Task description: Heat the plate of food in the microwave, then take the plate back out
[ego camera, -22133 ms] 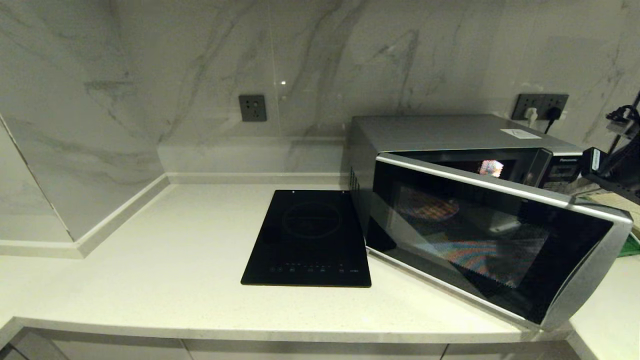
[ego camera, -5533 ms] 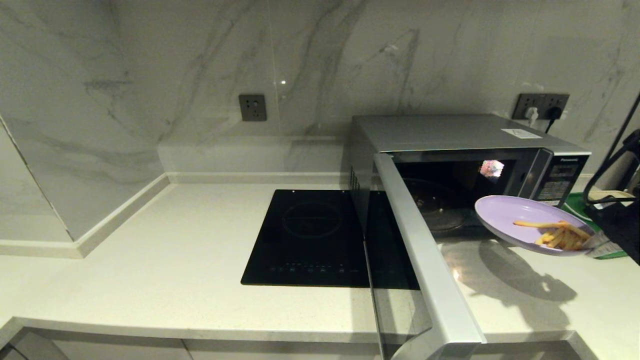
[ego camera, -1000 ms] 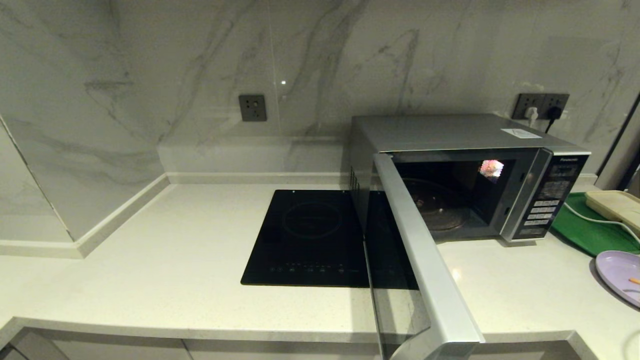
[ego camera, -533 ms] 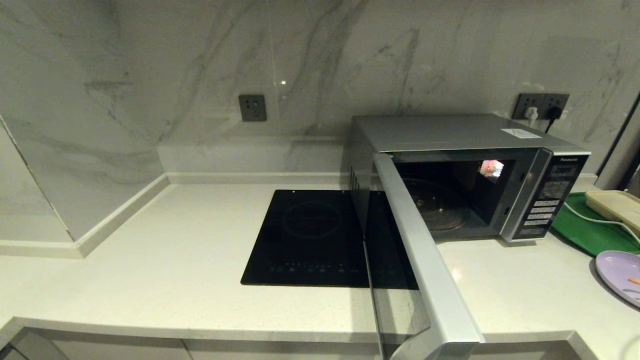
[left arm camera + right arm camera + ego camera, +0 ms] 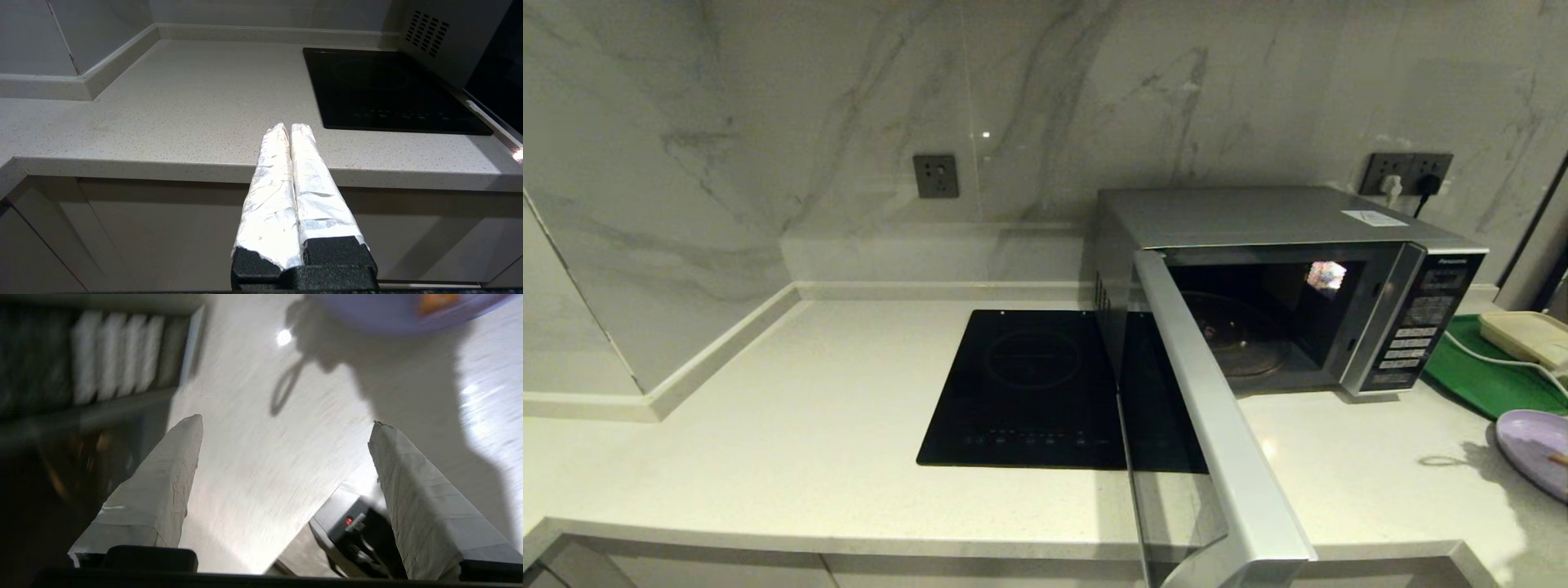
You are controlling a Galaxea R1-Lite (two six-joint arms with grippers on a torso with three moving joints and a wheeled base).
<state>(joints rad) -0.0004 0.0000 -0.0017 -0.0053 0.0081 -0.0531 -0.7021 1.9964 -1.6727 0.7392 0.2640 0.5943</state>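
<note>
The silver microwave (image 5: 1282, 220) stands at the back right of the counter, its door (image 5: 1217, 433) swung wide open toward me and its cavity holding only the glass turntable. The lavender plate of food (image 5: 1535, 445) rests on the counter at the far right edge of the head view, partly cut off; its rim with an orange fry shows as plate of food (image 5: 392, 310) in the right wrist view. My right gripper (image 5: 286, 422) hangs open above the counter, short of the plate, nothing between its fingers. My left gripper (image 5: 288, 127) is shut and parked at the counter's front edge.
A black induction cooktop (image 5: 1029, 384) lies left of the microwave. A green tray (image 5: 1486, 371) with a beige block and white cable sits right of the microwave, behind the plate. Wall sockets are on the marble backsplash. The open door juts past the counter's front edge.
A shadow has spread over the plate and the counter beside it in the head view. The plate, microwave and door have not moved.
</note>
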